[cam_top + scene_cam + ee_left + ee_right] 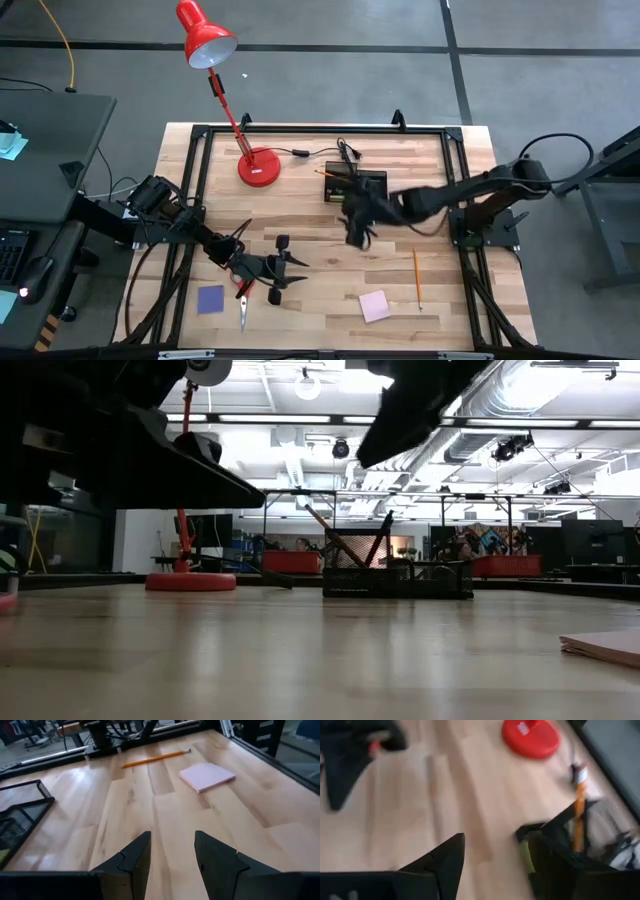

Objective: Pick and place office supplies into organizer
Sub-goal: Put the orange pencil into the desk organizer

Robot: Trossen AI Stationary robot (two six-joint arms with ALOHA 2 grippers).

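No writing or brand mark can be read on anything here.

Near the table's [420, 180] front left corner lie one blue-purple square pad [210, 299] and, just beside it, one pair of red-handled scissors [243, 302], blades toward the front edge. The left gripper [283, 274] hangs over the front-left part of the table above the scissors' handles, its two fingers [131, 862] spread apart with nothing between them.

Toward the back edge, left of centre, stands one red desk lamp [257, 166] on its round base. Just right of it, at the middle of the back edge, sits the one black mesh organizer [357, 186]; an orange-yellow pencil [579, 815] leans up out of it, along with other dark sticks that cannot be counted. The right gripper [356, 228] hovers at the organizer's front side, its fingers [445, 865] spread and empty.

On the front right part of the table lie one pink sticky pad [374, 306] and, nearer the right edge, a second orange-yellow pencil [416, 277], pointing front to back.
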